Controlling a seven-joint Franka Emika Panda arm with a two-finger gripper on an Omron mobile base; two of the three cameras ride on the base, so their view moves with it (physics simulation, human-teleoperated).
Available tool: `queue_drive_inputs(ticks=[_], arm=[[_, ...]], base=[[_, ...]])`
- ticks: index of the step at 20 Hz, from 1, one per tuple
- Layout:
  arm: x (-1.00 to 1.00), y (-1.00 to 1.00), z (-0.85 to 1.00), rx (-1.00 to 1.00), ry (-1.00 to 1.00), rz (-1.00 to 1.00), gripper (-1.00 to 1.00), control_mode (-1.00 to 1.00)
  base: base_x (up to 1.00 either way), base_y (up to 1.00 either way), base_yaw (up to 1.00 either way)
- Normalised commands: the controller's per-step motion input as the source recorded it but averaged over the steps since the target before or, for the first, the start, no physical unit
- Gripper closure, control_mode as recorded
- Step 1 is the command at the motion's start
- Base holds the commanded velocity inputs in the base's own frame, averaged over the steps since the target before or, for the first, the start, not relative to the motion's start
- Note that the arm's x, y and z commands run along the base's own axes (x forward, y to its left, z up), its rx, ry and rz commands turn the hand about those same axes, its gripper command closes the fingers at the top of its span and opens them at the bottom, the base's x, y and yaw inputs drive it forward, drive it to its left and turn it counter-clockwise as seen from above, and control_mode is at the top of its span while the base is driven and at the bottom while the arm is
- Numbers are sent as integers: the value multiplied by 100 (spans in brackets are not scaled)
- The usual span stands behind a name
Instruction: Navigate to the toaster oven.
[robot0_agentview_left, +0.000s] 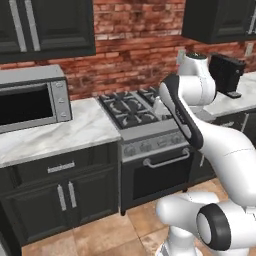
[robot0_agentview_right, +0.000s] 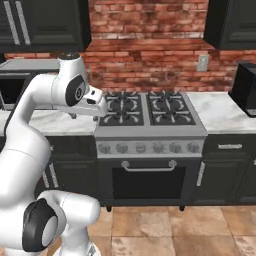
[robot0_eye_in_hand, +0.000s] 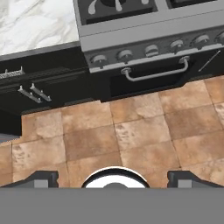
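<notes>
The toaster oven is a silver-grey box with a dark glass window and a control strip on its right. It stands on the marble counter at the left of the left base view. In the right base view a part of the toaster oven peeks out behind my arm at the far left. My gripper hangs in front of the stove, pointing down at the tiled floor. Its fingertips stand wide apart, open, with nothing between them.
A stove with burners and an oven door handle sits straight ahead, right of the toaster oven's counter. A black appliance stands on the counter at the far right. Dark cabinets line the floor, and upper cabinets hang above.
</notes>
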Motion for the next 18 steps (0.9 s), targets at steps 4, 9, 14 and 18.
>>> queue_drive_inputs(ticks=[4, 9, 14, 18], arm=[[0, 0, 0, 0, 0, 0, -100, 100], [0, 0, 0, 0, 0, 0, -100, 100], [0, 0, 0, 0, 0, 0, -100, 100], [0, 0, 0, 0, 0, 0, -100, 100]], base=[[-16, 100, 0], [-2, 67, 0], [-4, 63, 11], [23, 59, 32]])
